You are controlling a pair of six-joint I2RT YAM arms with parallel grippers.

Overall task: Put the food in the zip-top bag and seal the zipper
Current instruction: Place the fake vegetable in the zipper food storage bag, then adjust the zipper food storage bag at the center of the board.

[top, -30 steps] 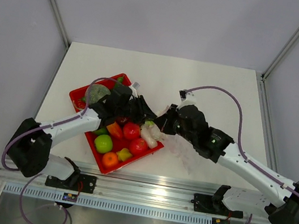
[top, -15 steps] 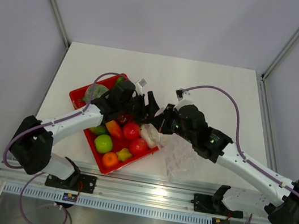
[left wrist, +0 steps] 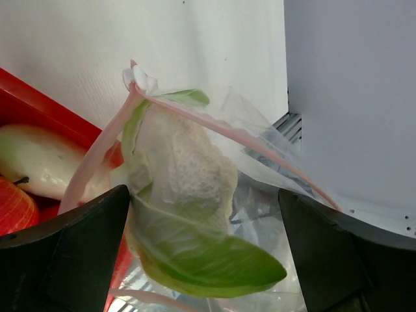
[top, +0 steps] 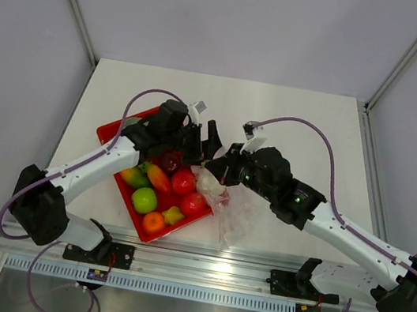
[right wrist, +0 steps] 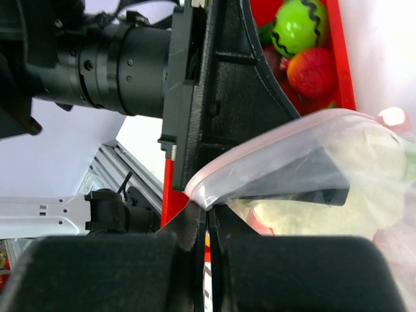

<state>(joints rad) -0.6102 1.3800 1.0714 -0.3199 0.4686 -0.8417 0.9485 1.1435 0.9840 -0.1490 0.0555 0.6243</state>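
Observation:
The zip-top bag [top: 230, 208] hangs clear and crinkly at the red tray's right edge. My right gripper [top: 217, 171] is shut on its pinkish zipper [right wrist: 260, 146] edge, pinching it at the jaws [right wrist: 208, 211]. A white-and-green leafy vegetable [left wrist: 185, 195] sits inside the bag [left wrist: 273, 169], below the zipper [left wrist: 247, 140]. My left gripper [top: 206, 141] is open just below the bag mouth, and in its wrist view the gripper [left wrist: 203, 195] straddles the bagged vegetable without touching it. More food lies in the tray: a green apple [top: 144, 200], an orange [top: 153, 221] and a tomato [top: 183, 181].
The red tray [top: 110, 133] lies left of centre on the white table, under the left arm. Grey walls stand on both sides, and a metal rail [top: 198, 265] runs along the near edge. The right arm's cable [top: 328, 156] loops over the right half.
My left gripper opened and drew up around the bag, leaving the white-green vegetable inside. My right gripper kept its pinch and lifted the bag's edge.

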